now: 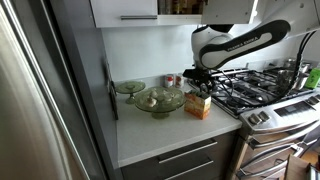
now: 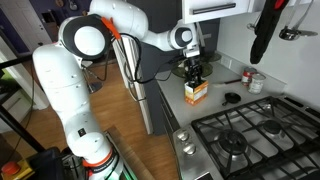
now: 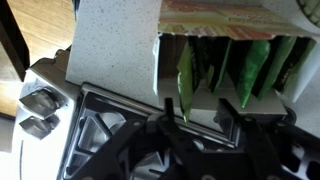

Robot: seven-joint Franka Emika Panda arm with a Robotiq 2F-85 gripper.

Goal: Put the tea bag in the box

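Yellow-orange cardboard box (image 1: 198,105) stands on the white counter (image 1: 165,135), its top open. Reddish print shows on its side in both exterior views (image 2: 196,93) and on its flap in the wrist view (image 3: 215,15). No lettering on the box is legible in any view.

Gripper (image 1: 200,78) hangs directly above the box, close to its mouth (image 2: 194,70).

Wrist view: green sachets (image 3: 257,65) stand upright inside the box. One green tea bag (image 3: 185,80) sits at the box's near edge, reaching down to the dark gripper (image 3: 198,118). The fingers are parted, not pinching it.

Green-tinted glass bowl (image 1: 158,100) sits just beside the box. Gas stove (image 1: 250,85) is on the box's other side.
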